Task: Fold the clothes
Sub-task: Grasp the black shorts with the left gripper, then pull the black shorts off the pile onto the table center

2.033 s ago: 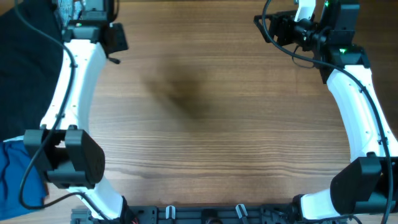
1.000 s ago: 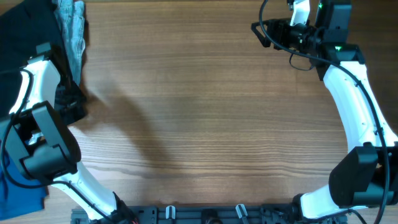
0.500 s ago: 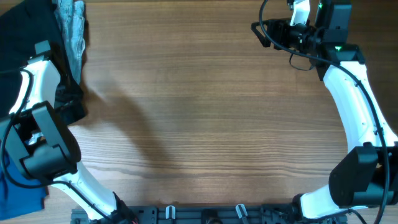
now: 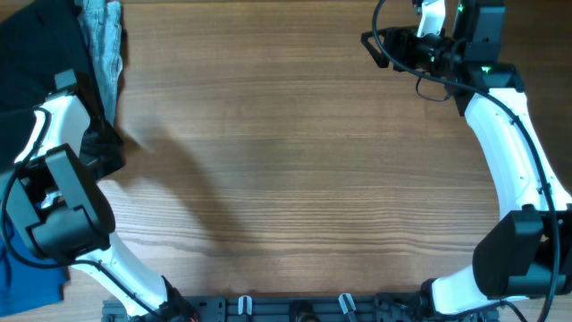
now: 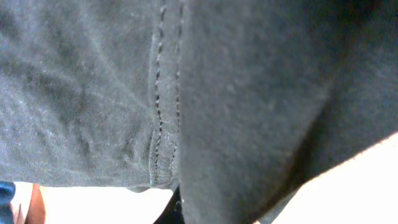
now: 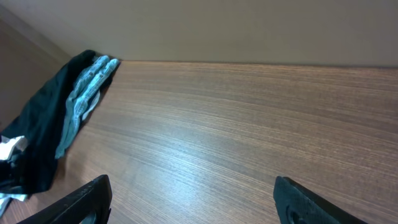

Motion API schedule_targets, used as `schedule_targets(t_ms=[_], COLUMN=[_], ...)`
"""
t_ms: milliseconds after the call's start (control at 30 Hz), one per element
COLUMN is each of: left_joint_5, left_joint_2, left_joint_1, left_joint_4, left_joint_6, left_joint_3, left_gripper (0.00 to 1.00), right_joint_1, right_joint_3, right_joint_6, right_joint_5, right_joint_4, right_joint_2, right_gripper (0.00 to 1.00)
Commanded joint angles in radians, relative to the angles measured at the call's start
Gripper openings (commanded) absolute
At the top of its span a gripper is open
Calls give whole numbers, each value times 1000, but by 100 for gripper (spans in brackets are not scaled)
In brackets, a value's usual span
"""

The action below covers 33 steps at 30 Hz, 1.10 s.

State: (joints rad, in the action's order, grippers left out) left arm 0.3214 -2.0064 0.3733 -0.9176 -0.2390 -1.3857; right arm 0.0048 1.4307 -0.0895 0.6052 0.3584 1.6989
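The clothes (image 4: 36, 54) are black fabric heaped at the table's far left, half off the edge. My left gripper (image 4: 96, 148) is down at the near edge of that heap. In the left wrist view black cloth with a stitched seam (image 5: 236, 93) fills the frame and bunches down where the jaws are; the fingers are hidden under it and the gripper is shut on the fabric. My right gripper (image 4: 371, 45) hangs open at the far right over bare wood, its fingers (image 6: 87, 199) wide apart. The right wrist view shows the clothes (image 6: 43, 130) far off.
Light-blue denim shorts (image 4: 105, 45) lie against the black heap's right side, also seen as denim (image 6: 84, 99) from the right wrist. A bright blue garment (image 4: 22, 268) hangs at the near left edge. The wooden table (image 4: 295, 170) spreads between the arms.
The left arm swung from the back of the table to the black heap at the left edge and its jaws closed there. The right arm has stayed put.
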Motion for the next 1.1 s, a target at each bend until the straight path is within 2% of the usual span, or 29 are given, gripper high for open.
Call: schedule_targets(t_ms=[0, 167, 300, 467, 600, 700, 867, 1067], left_joint_5=[-22, -120, -211, -367, -420, -513, -668, -748], left_joint_2=[49, 170, 249, 238, 179, 103, -13, -45], left_joint_1=[-22, -168, -382, -629, -814, -945, -1084, -1184], left_joint_4=[-56, -180, -152, 37, 221, 367, 551, 646], left_joint_6=[-4, -3, -5, -62, -112, -114, -160, -162], left_joint_3=[-47, -174, -256, -266, -266, -266, -266, -266], left_gripper=[4, 4, 4, 4, 4, 4, 4, 4], right_joint_1=[3, 3, -18, -97, -209, -287, -367, -436], right_joint_3=[20, 23, 35, 44, 44, 44, 44, 44], right_joint_6=[12, -1, -25, -52, -74, -79, -79, -79], right_joint_5=[-7, -2, -1, 6, 24, 24, 24, 24], right_joint_4=[-13, -76, -95, -92, -90, -67, -48, -51], right_joint_2=[13, 10, -8, -69, -133, -163, -170, -170], right_gripper=[84, 80, 80, 79, 79, 79, 79, 80])
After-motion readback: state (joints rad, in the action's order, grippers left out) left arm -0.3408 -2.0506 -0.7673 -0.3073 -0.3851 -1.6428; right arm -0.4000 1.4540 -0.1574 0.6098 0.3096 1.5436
